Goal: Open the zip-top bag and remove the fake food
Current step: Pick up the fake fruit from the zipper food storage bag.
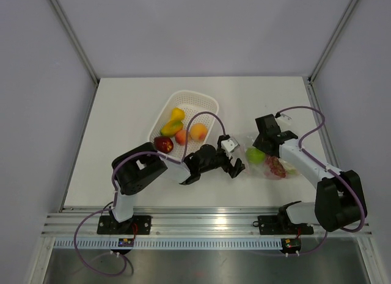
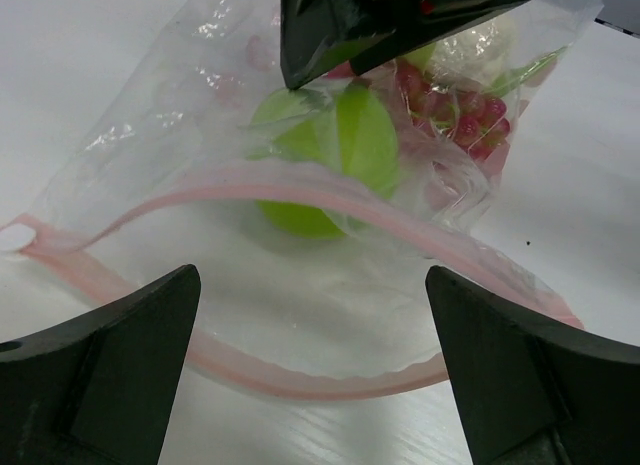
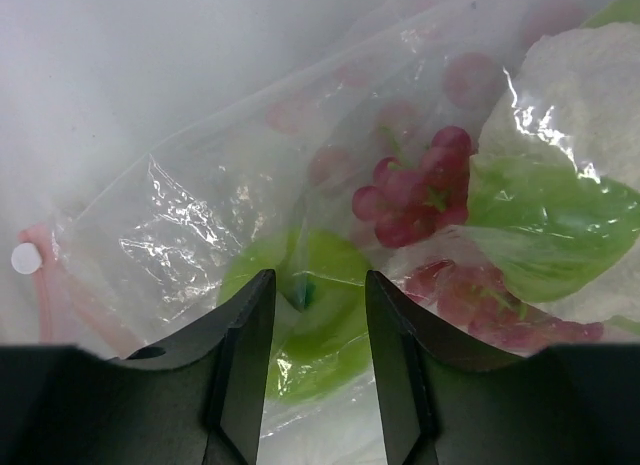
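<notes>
While right gripper (image 3: 320, 283) sits half-closed atop zip-top bag (image 3: 180, 225), hold unclear, left gripper (image 2: 310, 285) gapes.

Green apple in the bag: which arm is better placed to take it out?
Left, probably: the open left end effector faces the zip-top bag's gaping mouth, green apple straight ahead; the right end effector sits atop it.

No text, label, brand, number or sign is readable in any view.
</notes>
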Robot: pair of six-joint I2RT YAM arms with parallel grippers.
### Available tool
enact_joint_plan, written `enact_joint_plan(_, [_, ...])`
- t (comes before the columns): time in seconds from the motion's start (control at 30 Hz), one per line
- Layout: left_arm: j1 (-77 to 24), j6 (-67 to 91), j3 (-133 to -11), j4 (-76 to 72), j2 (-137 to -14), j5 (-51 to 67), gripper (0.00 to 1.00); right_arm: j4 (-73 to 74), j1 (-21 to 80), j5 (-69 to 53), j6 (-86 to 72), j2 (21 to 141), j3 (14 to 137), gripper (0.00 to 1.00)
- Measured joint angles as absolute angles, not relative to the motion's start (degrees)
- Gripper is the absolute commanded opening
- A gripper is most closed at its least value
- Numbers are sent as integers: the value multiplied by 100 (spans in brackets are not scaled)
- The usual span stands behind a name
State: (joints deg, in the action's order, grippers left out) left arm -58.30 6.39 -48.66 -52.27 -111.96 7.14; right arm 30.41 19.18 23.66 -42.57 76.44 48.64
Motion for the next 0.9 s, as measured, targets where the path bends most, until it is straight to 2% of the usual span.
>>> enact_joint_plan(0.63, [-5916, 475, -5188, -4803, -11343, 672, 99, 2357, 1820, 941, -4189, 7793, 4486, 48])
enact_joint_plan(0.9, [-5924, 541, -5301, -4668, -11439, 672, 99, 2163, 1815, 572, -4136, 7791, 4386, 40])
